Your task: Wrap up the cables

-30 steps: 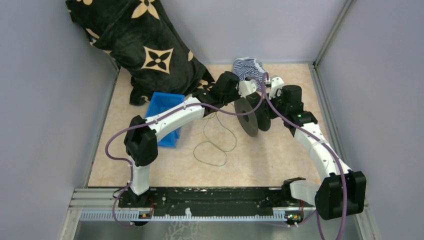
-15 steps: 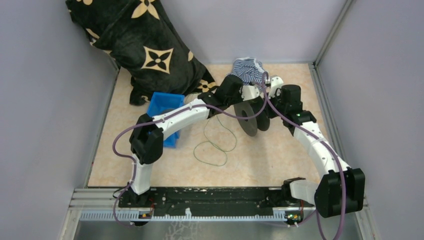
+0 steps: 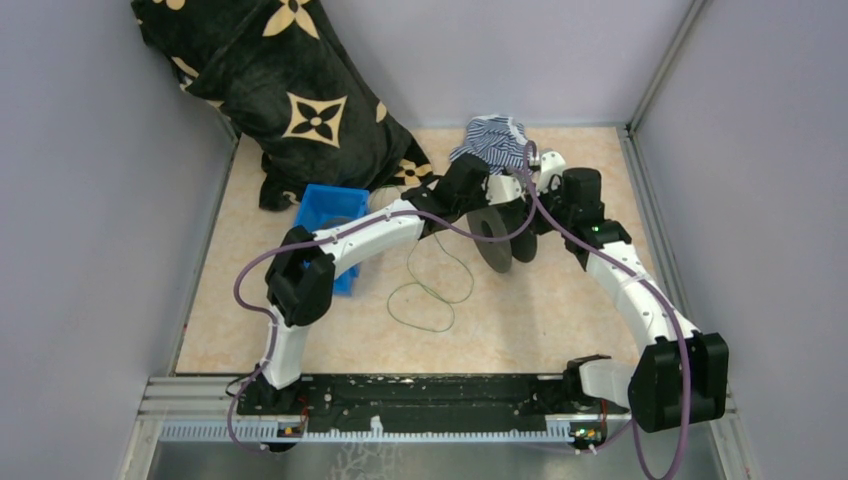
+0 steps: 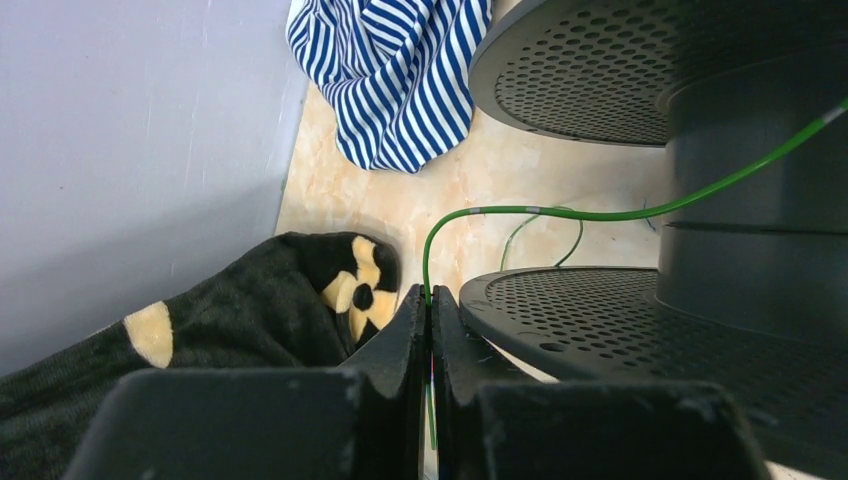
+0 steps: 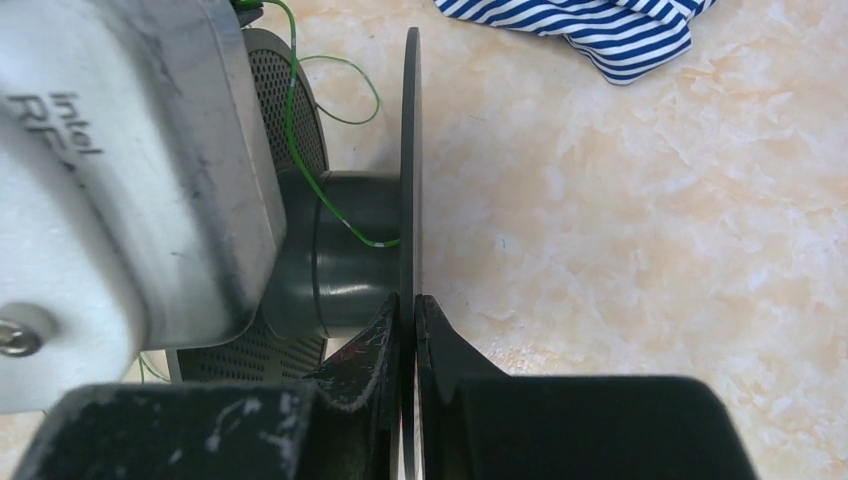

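A thin green cable (image 3: pixel 432 290) lies in loose loops on the table's middle and runs up to a black perforated spool (image 3: pixel 497 232). My left gripper (image 4: pixel 430 300) is shut on the cable (image 4: pixel 530 212), which curves from the jaws to the spool's hub (image 4: pixel 760 150). In the top view the left gripper (image 3: pixel 497 188) is right beside the spool. My right gripper (image 5: pixel 407 305) is shut on the spool's thin flange (image 5: pixel 410 150) and holds the spool on edge. The cable (image 5: pixel 290 110) crosses the hub in the right wrist view.
A blue bin (image 3: pixel 325 215) stands beneath the left arm. A black cloth with tan flowers (image 3: pixel 290 90) lies at the back left. A blue-and-white striped cloth (image 3: pixel 497 138) lies just behind the spool. Grey walls close in both sides.
My left arm has lowered its gripper a little beside the spool. The spool has shifted slightly. The loops on the table hardly moved.
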Tool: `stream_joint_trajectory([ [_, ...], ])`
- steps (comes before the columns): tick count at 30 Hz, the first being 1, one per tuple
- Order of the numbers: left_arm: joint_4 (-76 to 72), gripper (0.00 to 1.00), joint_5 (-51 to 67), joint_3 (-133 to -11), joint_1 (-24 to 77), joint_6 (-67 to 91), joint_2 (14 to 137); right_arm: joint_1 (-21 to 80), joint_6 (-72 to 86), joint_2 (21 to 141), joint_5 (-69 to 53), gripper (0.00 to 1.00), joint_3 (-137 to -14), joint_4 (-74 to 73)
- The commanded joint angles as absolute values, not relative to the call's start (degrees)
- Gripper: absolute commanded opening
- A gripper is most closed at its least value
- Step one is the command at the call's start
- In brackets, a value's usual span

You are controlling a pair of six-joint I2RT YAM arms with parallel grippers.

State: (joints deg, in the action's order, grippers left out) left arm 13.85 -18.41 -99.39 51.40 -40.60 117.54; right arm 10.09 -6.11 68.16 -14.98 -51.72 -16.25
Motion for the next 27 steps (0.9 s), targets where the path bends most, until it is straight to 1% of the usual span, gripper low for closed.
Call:
stream_joint_trajectory([
  [1,11.43,0.06,-18.63,-100.73,51.77,-41.24,119.01,10.19,-4.88,67.93,-18.38,0.08,-52.35,-9.86],
  [10,10.31,0.05,-18.30,-99.79,51.78,-40.95,118.97,10.16,-4.93,68.49,-20.00,0.11,-52.02,-9.32],
  [27,8.71,0.05,-17.33,-97.18,51.78,-40.51,117.78,10.18,-2.97,71.33,-22.68,0.25,-52.93,-8.08],
])
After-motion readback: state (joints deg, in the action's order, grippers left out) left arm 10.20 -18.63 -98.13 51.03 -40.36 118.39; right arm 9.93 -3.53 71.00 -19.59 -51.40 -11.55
